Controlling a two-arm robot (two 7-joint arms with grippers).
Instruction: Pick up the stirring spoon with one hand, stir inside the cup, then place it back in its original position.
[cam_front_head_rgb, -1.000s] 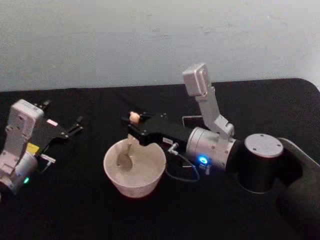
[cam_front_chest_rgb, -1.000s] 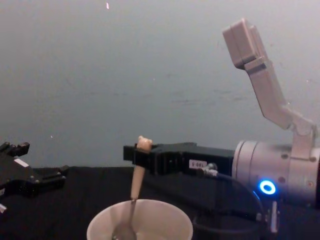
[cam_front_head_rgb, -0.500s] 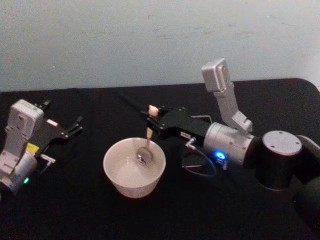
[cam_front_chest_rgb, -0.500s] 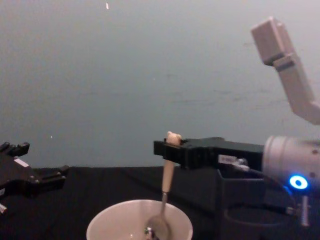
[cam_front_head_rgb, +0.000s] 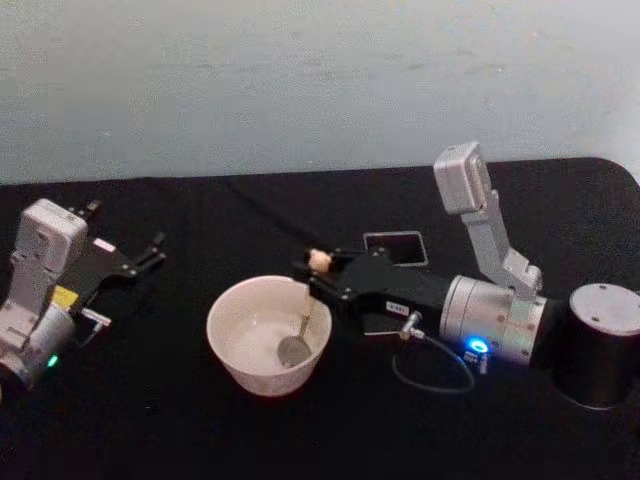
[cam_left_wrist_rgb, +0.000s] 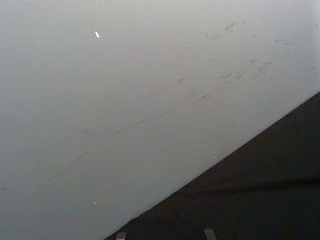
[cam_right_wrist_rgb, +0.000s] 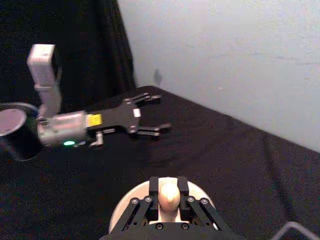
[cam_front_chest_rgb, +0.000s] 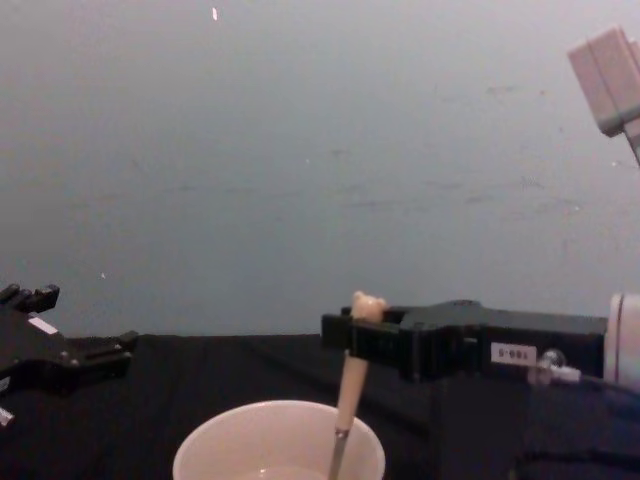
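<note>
Beige-handled stirring spoon (cam_front_head_rgb: 304, 324) in right tool (cam_front_head_rgb: 318, 263), bowl inside cup (cam_front_head_rgb: 226, 304); left tool (cam_front_head_rgb: 157, 250) idle

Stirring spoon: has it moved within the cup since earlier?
Yes. Held by the right end effector, the stirring spoon swept from the cup's left side to its right. The left end effector sits parked far left.

The chest view's bottom edge cuts off the cup (cam_front_chest_rgb: 215, 450) and the stirring spoon (cam_front_chest_rgb: 351, 392)
</note>
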